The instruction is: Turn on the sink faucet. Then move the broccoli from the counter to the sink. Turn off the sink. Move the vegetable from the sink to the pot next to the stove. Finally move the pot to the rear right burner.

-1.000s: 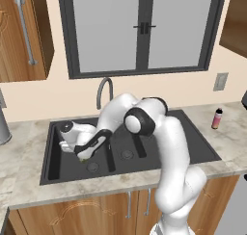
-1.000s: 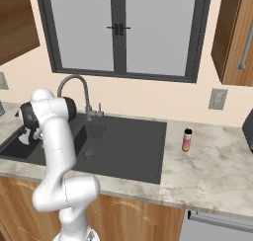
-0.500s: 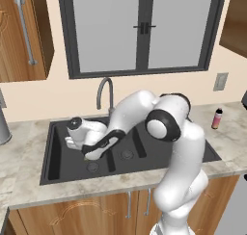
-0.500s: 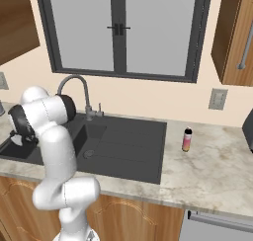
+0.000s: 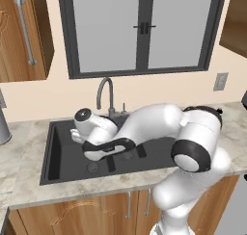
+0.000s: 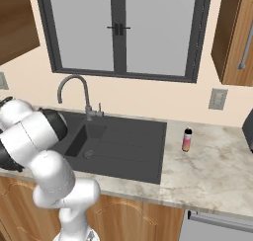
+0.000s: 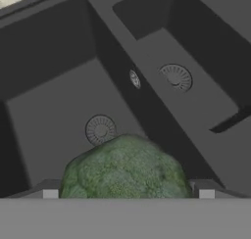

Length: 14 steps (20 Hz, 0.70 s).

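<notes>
Charcoal sink [image 7: 59, 52] lies under the gripper [image 7: 128, 194]; the broccoli [image 7: 125, 172] sits between the two fingertips [image 7: 50, 194], crown toward the camera, its stalk axis apparently along the gripper's line, though the stalk is hidden; the jaws stand wide at either side of it, and whether they press it I cannot tell; it hangs over the large basin, whose drain [image 7: 100, 129] lies at 12 o'clock just beyond; the faucet [image 5: 107, 95] rises behind the sink; no readable writing or brand anywhere.
</notes>
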Tool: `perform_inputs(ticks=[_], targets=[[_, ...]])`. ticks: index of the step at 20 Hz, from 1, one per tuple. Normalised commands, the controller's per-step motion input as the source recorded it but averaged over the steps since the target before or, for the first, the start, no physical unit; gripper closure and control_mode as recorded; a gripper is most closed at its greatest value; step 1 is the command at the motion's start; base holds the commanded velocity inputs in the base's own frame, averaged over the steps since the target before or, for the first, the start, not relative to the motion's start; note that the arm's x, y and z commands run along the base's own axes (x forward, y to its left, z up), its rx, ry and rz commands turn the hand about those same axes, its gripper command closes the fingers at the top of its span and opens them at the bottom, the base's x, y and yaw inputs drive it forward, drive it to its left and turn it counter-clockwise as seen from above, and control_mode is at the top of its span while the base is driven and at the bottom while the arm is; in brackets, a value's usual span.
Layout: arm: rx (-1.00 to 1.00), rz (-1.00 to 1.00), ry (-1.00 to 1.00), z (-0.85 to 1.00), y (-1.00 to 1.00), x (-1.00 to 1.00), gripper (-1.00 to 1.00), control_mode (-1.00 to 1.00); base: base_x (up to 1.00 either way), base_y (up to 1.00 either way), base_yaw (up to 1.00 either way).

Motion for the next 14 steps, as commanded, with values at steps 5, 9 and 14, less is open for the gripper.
perform_inputs(ticks=[5, 9, 14], targets=[[0.0, 0.0, 0.0, 0.67, -0.13, -0.45, 1.0, -1.0, 0.0, 0.0, 0.0], [0.0, 0.0, 0.0, 0.62, -0.12, -0.47, 1.0, -1.0, 0.0, 0.0, 0.0], [0.0, 0.0, 0.0, 0.43, -0.15, -0.52, 1.0, -1.0, 0.0, 0.0, 0.0]])
